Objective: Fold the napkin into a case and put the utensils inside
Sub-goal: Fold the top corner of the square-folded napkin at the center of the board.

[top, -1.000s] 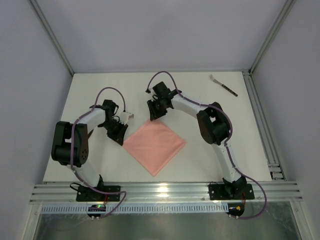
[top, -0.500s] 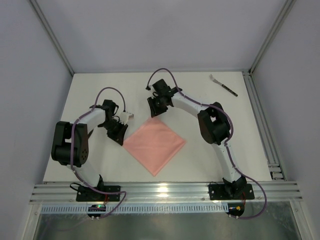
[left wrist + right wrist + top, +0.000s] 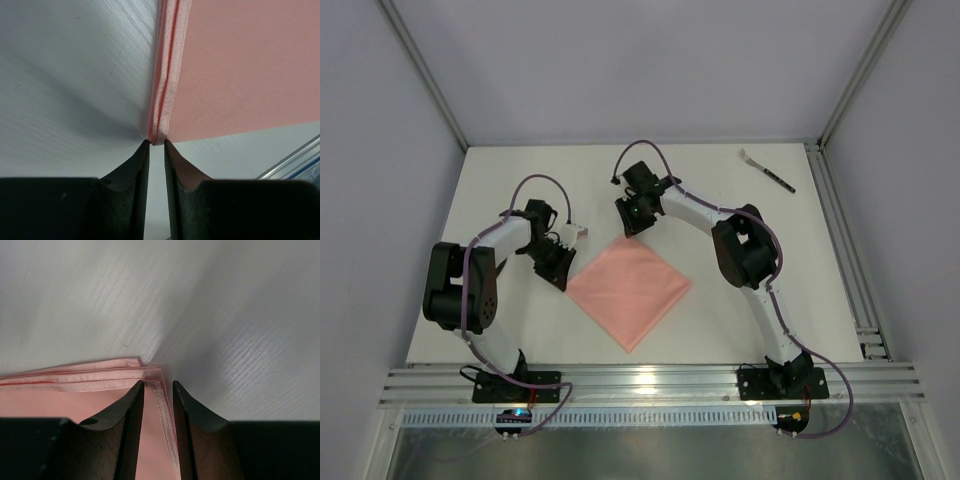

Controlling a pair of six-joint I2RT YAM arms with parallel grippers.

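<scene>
Though napkin (image 3: 629, 293) unmoved, right end effector (image 3: 158, 383) slightly farther, ajar astride a corner; left end effector (image 3: 156, 142) shut, seemingly at another.

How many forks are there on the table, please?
1. The fork lies near the far right corner of the table, apart from the napkin. Another could be hidden under the napkin.

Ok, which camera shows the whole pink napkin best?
The top external view: the napkin lies there whole, a flat square turned like a diamond. The left wrist view shows only one corner and a hemmed edge, very close. The right wrist view shows only another corner, with layered hems.
</scene>
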